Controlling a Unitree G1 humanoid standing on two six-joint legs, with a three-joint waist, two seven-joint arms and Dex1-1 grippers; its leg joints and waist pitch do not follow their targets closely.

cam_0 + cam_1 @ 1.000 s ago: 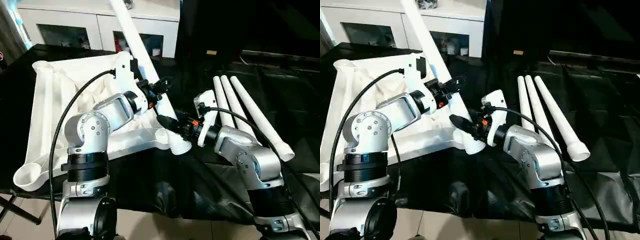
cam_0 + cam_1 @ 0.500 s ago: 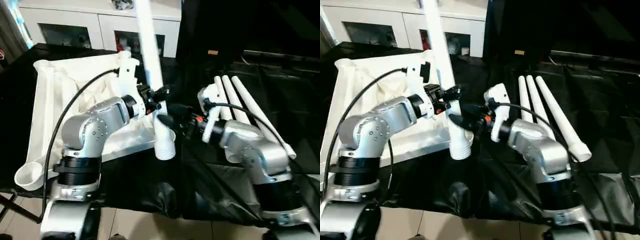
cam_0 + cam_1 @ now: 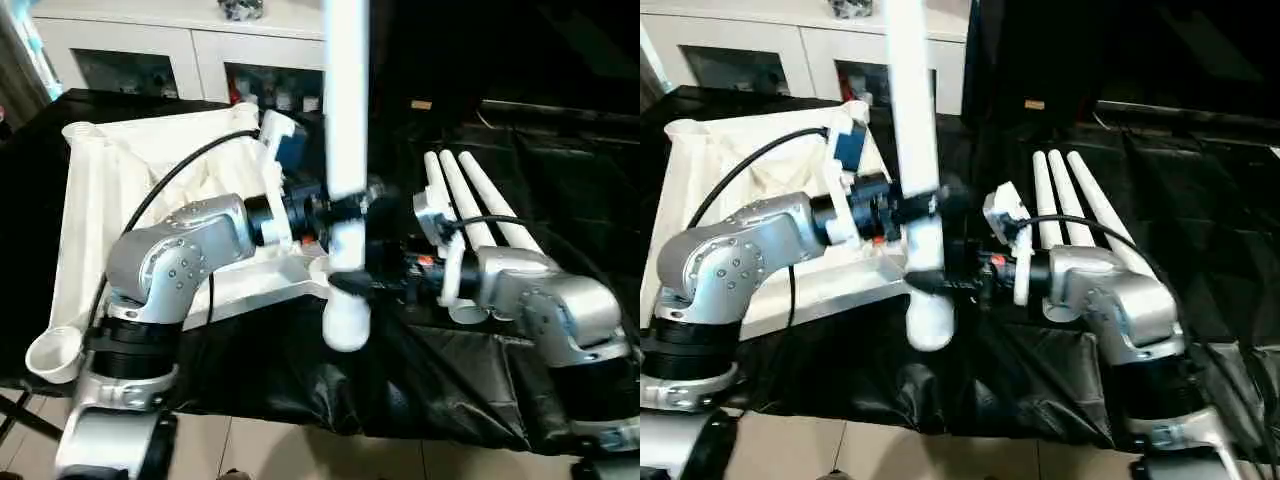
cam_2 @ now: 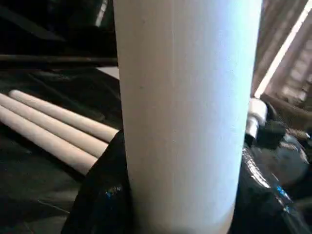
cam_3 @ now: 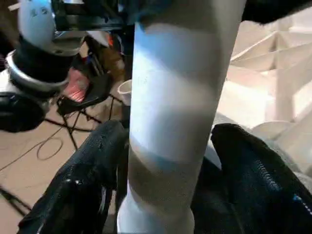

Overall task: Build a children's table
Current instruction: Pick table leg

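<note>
Standing nearly upright at the centre of the left eye view, one leg (image 3: 346,130) runs off the top edge, and its thick ribbed end (image 3: 346,322) hangs just past the near right corner of the tabletop (image 3: 120,190). The left gripper (image 3: 345,205) is clamped on the leg at mid-height. The right gripper (image 3: 352,283) is clamped on it lower down, just above the ribbed end. The tabletop lies underside up on the black sheet (image 3: 420,390), ribs showing, with a round socket (image 3: 50,352) at its near left corner. Three more legs (image 3: 470,200) lie side by side on the sheet to the right, with small gaps between them.

The right eye view gives the same layout: upright leg (image 3: 915,150), left gripper (image 3: 920,208) above, right gripper (image 3: 938,283) below, and the spare legs (image 3: 1075,195) beyond the right forearm. A white cabinet (image 3: 750,50) stands behind the tabletop.

The left wrist view has the leg (image 4: 187,112) between two black fingers (image 4: 100,195), which press against both of its sides. The spare legs (image 4: 53,131) lie on the sheet behind.

The right wrist view has the leg (image 5: 175,122) between that gripper's black fingers (image 5: 92,180), closed against it. The ribbed tabletop (image 5: 273,83) lies close behind.
</note>
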